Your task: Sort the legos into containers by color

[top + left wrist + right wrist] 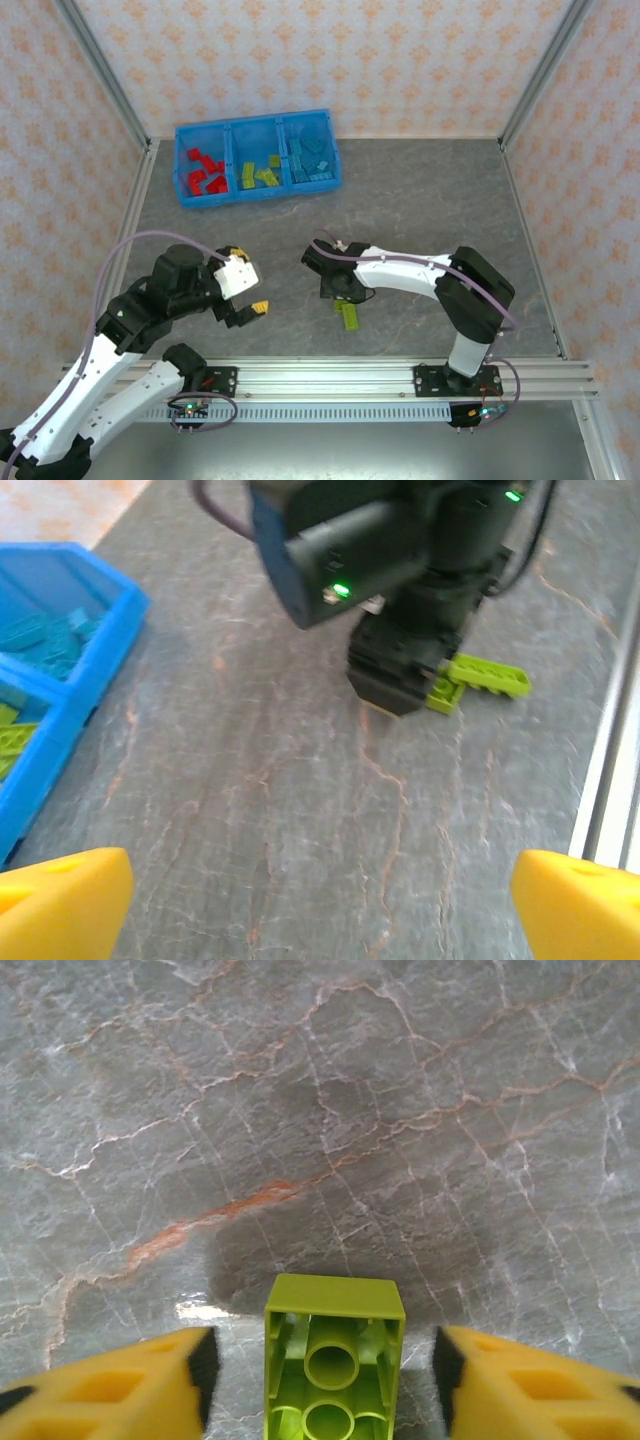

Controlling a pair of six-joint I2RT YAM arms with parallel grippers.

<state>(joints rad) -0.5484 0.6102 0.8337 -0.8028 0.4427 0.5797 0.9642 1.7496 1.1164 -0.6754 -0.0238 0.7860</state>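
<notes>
The left arm's yellow fingers [60, 900] stand spread wide and empty above the grey marbled table [300, 780]. The right arm's yellow fingers [540, 1380] flank a lime-green plastic brick [333, 1360] lying hollow side up on the table, with a gap on either side, not gripping it. The long bright-blue plastic tray [260, 196], holding sorted bricks, sits well apart at the far left.

Bright even light, soft shadow and small glare patch on the table [330, 1110], left wrist view blurred.
</notes>
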